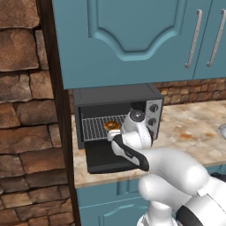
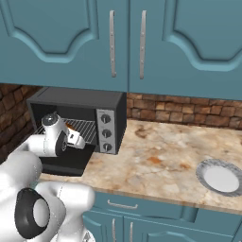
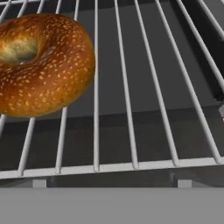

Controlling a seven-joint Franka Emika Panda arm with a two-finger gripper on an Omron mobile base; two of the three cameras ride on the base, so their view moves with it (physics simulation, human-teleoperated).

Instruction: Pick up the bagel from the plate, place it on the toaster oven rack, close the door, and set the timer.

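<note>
With the bagel (image 3: 41, 65) resting on the toaster oven rack (image 3: 131, 131) and the jaws released, retract the gripper (image 1: 115, 132) straight out, clearing the lowered door (image 1: 103, 159).

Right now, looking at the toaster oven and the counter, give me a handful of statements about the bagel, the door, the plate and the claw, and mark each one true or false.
1. The golden-brown seeded bagel lies on the silver wire rack inside the black toaster oven. True.
2. The oven's black hinged door is shut. False: it hangs open, folded down in front.
3. The pale grey round plate sits on the counter with nothing on it. True.
4. The claw is clamped on the bagel. False: it is open, and the bagel lies free on the rack.
5. The plate stands right beside the oven. False: it is far off to the right.
</note>
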